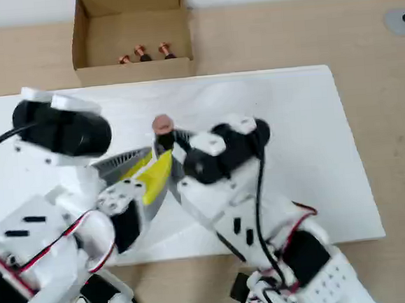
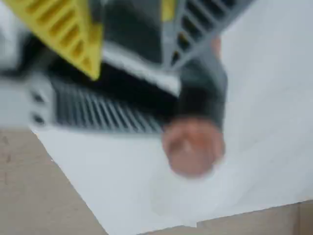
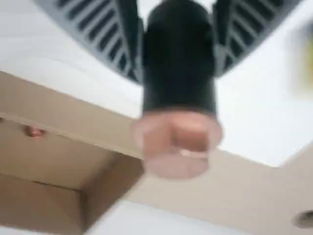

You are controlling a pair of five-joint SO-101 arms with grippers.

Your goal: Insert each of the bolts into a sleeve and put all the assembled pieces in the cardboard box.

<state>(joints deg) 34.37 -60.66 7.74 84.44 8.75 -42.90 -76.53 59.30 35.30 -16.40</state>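
Right pincer (image 3: pixel 178 58) is clamped on the black sleeve (image 3: pixel 178 88), and we see its two grey ribbed fingers (image 3: pixel 102 34) pressed one against each side of the tube. A copper bolt (image 3: pixel 176 142) sits inside the sleeve, with its broad head showing at the end that points away from the wrist. From the high view we find this piece over the white sheet (image 1: pixel 308 150), in the far half of it, with the copper head turned toward the far side of the table (image 1: pixel 362 34).

We find the left pincer (image 1: pixel 157 158) just beside the same piece, on its near side and close against the right pincer. We cannot tell whether it is wide, narrow or gripping anything. In the left wrist view the sleeve and the bolt head lie just beyond it.

We see the cardboard box (image 1: pixel 82 45) standing open on the table, just past the far edge of the white sheet. Three assembled pieces (image 1: pixel 143 53) lie side by side along its near wall, each showing a copper head and a dark body. The held piece is near the box but outside it, short of the near wall.

We also see a grey disc (image 1: pixel 400 20) set in the table near the far right corner, well apart from the box and from both pincers
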